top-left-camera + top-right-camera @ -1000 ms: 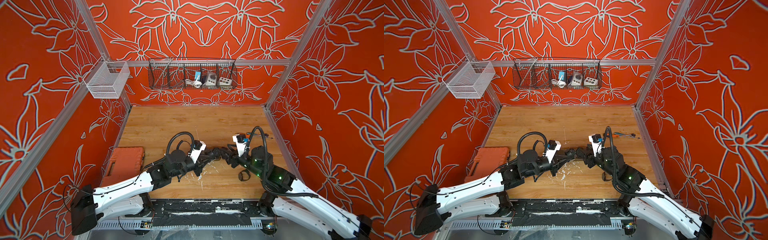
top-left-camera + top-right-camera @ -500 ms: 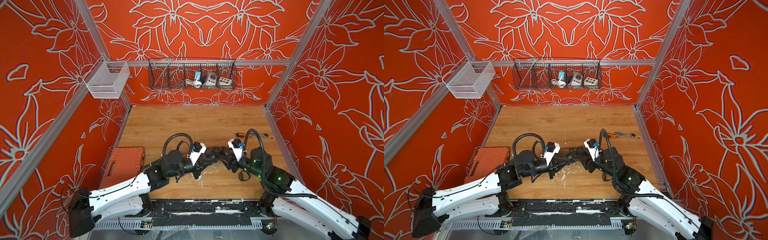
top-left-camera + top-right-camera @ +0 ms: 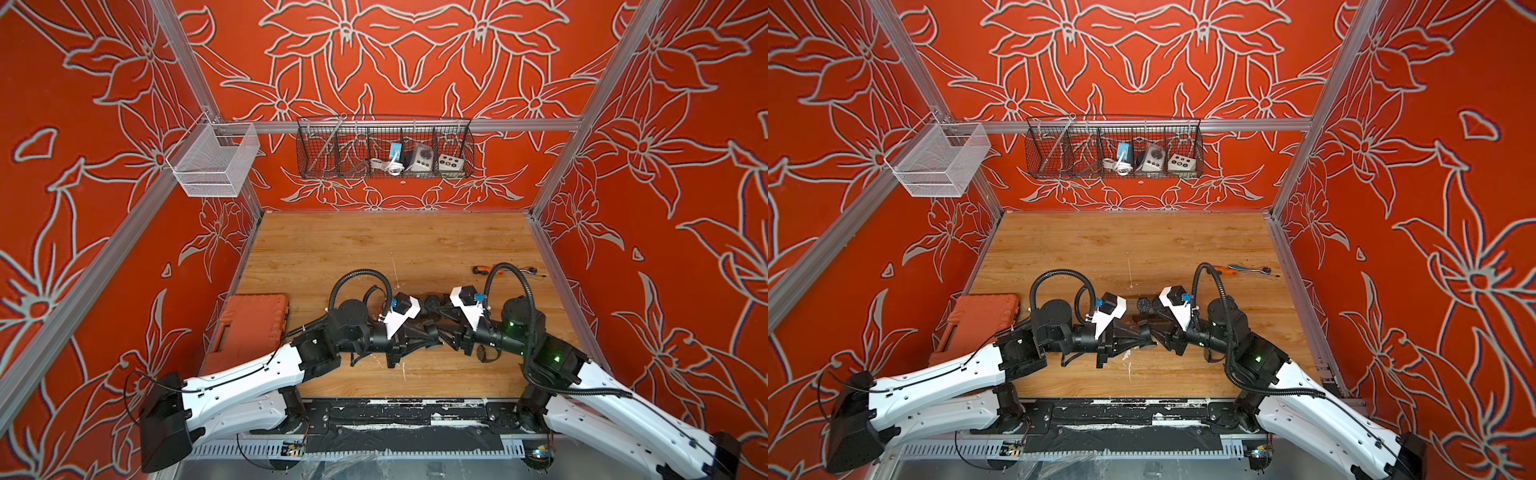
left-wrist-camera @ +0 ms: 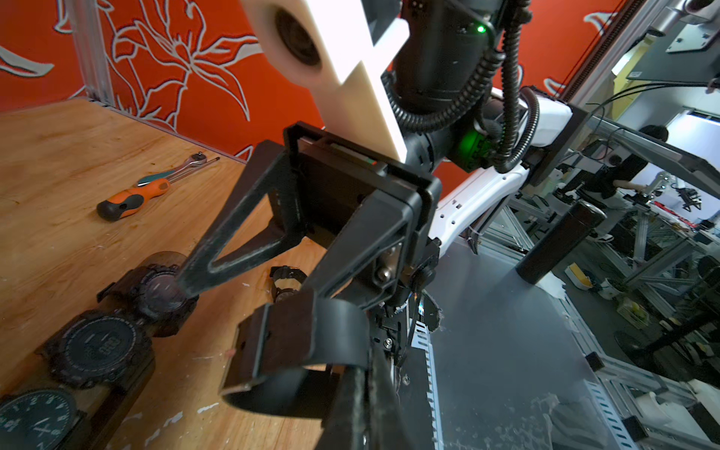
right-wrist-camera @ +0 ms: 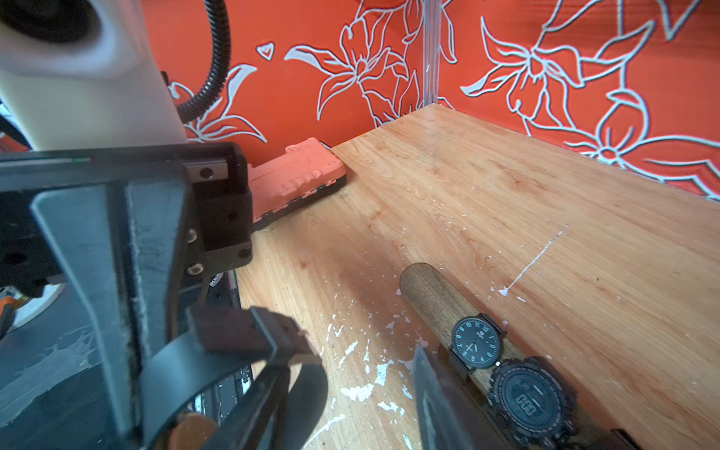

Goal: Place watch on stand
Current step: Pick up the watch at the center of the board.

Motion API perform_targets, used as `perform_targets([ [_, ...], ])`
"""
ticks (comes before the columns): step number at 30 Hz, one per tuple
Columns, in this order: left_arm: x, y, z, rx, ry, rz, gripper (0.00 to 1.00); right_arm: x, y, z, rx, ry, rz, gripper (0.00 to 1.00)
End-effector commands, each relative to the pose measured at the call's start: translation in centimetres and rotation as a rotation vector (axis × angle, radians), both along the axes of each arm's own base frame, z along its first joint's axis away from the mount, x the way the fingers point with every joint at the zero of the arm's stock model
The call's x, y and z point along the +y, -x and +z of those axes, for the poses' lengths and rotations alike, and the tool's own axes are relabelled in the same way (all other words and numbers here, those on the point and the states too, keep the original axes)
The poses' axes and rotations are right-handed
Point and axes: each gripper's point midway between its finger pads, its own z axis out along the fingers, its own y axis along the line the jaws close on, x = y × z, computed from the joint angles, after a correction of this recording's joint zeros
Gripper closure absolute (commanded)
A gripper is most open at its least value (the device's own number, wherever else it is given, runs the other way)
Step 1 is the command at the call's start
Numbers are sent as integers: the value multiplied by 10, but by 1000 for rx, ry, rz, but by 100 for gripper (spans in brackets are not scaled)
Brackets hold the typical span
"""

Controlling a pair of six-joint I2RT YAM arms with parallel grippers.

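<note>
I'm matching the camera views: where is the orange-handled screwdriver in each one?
Top views: in both, the orange-handled screwdriver lies on the table near its right edge.
Left wrist: it lies beside a ratchet, beyond the stand.
Right wrist: not in it.
Shared landmark: the stand, with watches on it.

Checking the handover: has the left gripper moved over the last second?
Yes. In a top view, the left gripper has shifted toward the table's near edge, judged against the orange tool case.

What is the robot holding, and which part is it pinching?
The right gripper pinches a watch by its black strap, near the case. Whether the left gripper grips it too cannot be told.
</note>
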Motion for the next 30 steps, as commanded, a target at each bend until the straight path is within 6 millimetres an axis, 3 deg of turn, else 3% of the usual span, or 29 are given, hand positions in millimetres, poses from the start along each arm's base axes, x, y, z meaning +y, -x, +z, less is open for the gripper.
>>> perform_targets([
  [1, -22, 4, 24, -87, 39, -55, 47, 14, -11, 28, -86, -115, -43, 100],
  [9, -47, 4, 24, -80, 39, -74, 51, 45, -5, 49, -148, -197, -5, 100],
  [18, -45, -7, 25, -95, 12, -22, 55, 80, 4, 57, -176, -234, 82, 100],
  [30, -48, -7, 25, -110, -10, -39, 65, 100, 15, 65, -195, -247, 147, 100],
])
